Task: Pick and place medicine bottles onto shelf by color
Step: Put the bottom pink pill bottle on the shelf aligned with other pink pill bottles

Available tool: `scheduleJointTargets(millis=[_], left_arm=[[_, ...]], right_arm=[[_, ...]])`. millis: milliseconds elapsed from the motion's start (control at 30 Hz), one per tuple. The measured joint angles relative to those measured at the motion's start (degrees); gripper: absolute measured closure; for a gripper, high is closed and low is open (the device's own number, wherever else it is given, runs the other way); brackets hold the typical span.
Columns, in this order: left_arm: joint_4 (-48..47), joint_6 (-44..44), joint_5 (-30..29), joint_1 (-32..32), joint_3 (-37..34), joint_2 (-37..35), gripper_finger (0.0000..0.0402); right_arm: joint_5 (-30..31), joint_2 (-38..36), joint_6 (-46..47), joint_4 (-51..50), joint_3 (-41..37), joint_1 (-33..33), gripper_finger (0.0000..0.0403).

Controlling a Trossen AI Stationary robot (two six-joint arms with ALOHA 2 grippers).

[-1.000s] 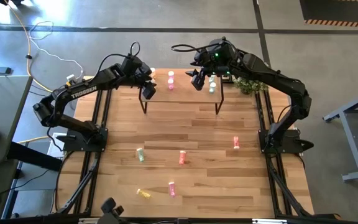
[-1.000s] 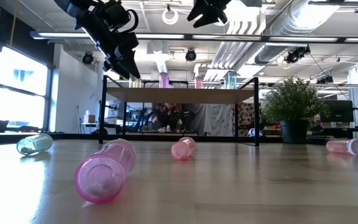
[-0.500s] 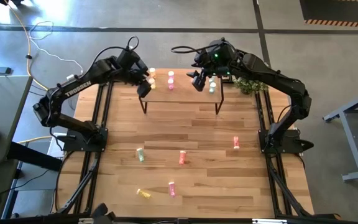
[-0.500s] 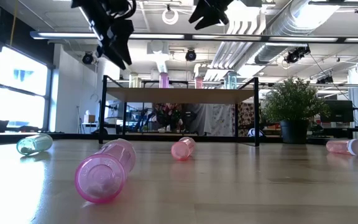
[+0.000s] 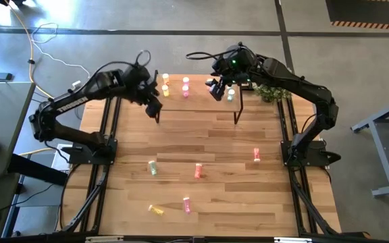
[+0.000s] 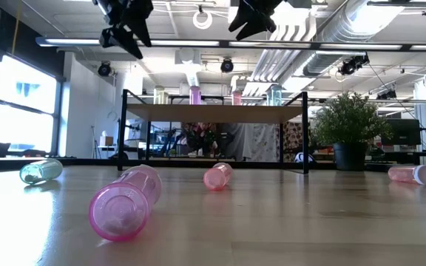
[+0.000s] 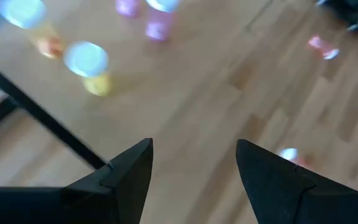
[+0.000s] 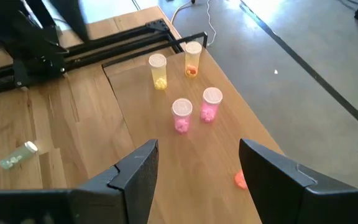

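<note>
Seen from above, both arms are bent over the shelf point(image 5: 194, 101) at upper centre. The left gripper point(image 5: 155, 108) and right gripper point(image 5: 215, 91) are spread open, empty. Medicine bottles point(image 5: 185, 87) stand there.

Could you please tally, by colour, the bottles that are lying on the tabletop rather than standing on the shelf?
Pale green bottle: 1
Yellow bottle: 1
Pink bottle: 1
Red-orange bottles: 2
Total: 5
</note>
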Motion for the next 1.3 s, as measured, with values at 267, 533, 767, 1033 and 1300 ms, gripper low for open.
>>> scheduleJointTargets(millis=[267,533,767,1033,1300], left_arm=[[0.4,-16.8,-10.0,-15.9,0.0,0.7,0.0182],[0.6,-33.0,-19.9,-28.7,0.0,3.7,0.0182],[3.1,-40.9,-25.0,-36.9,-0.1,9.4,0.0182],[7.4,-46.3,-26.4,-42.6,-0.1,17.5,0.0182],[13.0,-51.0,-26.5,-46.7,-0.1,26.2,0.0182]], right_arm=[[0.6,0.0,2.9,-1.1,0.0,0.0,0.0187],[5.3,-1.7,10.0,-5.0,0.0,0.1,0.0187],[8.5,-4.1,15.0,-6.7,0.0,0.2,0.0187],[8.6,-4.5,18.8,-13.6,0.0,0.2,0.0187],[8.6,-4.3,21.0,-17.4,0.0,0.2,0.0187]])
